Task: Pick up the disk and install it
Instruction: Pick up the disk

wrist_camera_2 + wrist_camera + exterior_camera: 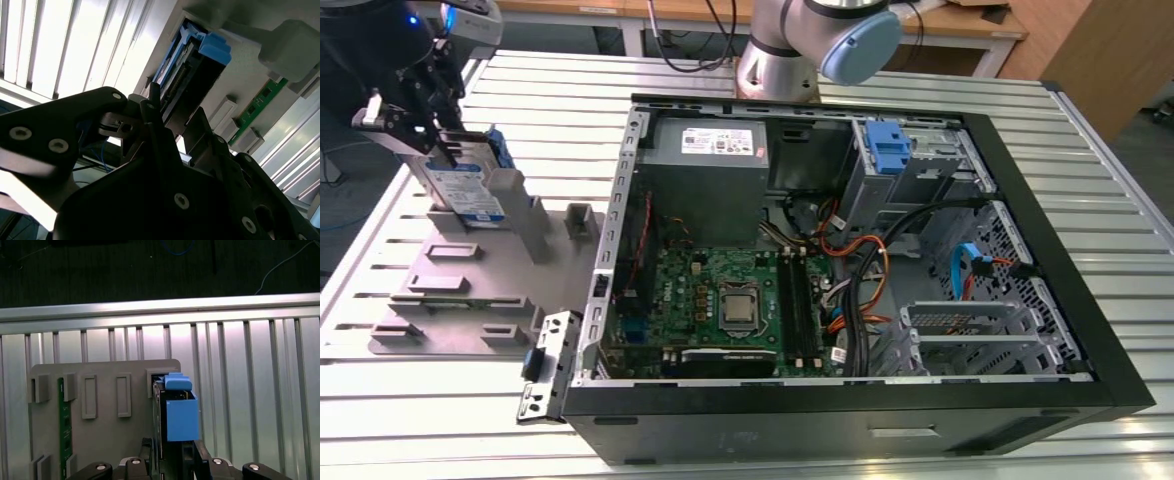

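Gripper [170,452] around disk [181,415]; label [467,195] in exterior view

Ribbed aluminium counter [1107,240], bright glare along its slats. Behind it, 1 wooden desk [961,22] on white legs. Wooden cabinet [1107,60] at the exterior view's right. Dark floor [100,270] beyond the counter edge.
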Action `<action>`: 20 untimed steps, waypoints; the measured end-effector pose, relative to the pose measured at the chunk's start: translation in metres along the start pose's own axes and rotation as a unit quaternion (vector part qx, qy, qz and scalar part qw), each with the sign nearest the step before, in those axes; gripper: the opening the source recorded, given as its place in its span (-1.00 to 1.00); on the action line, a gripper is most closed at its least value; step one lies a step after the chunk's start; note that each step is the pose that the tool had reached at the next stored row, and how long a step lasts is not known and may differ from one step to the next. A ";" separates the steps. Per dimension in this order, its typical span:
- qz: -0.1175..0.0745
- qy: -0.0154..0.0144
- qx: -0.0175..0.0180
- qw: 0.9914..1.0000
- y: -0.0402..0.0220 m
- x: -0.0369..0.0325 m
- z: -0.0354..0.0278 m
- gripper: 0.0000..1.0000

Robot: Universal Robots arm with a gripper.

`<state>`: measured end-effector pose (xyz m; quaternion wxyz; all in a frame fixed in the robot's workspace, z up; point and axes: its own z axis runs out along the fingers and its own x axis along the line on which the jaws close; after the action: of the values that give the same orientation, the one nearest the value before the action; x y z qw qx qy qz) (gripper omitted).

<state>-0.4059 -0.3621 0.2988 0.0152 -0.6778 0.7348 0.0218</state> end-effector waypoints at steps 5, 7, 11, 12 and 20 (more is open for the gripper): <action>0.000 0.000 0.000 1.000 0.0000 -0.0002 -0.0025 -0.11; 0.000 0.000 0.000 1.000 0.0000 -0.0001 -0.0026 -0.11; 0.000 0.000 0.000 1.000 0.0000 -0.0002 -0.0031 -0.11; 0.000 0.000 0.000 1.000 0.0000 -0.0002 -0.0032 -0.11; 0.000 0.000 0.000 1.000 0.0000 -0.0002 -0.0039 -0.27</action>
<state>-0.4059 -0.3621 0.3028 0.0152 -0.6778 0.7348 0.0218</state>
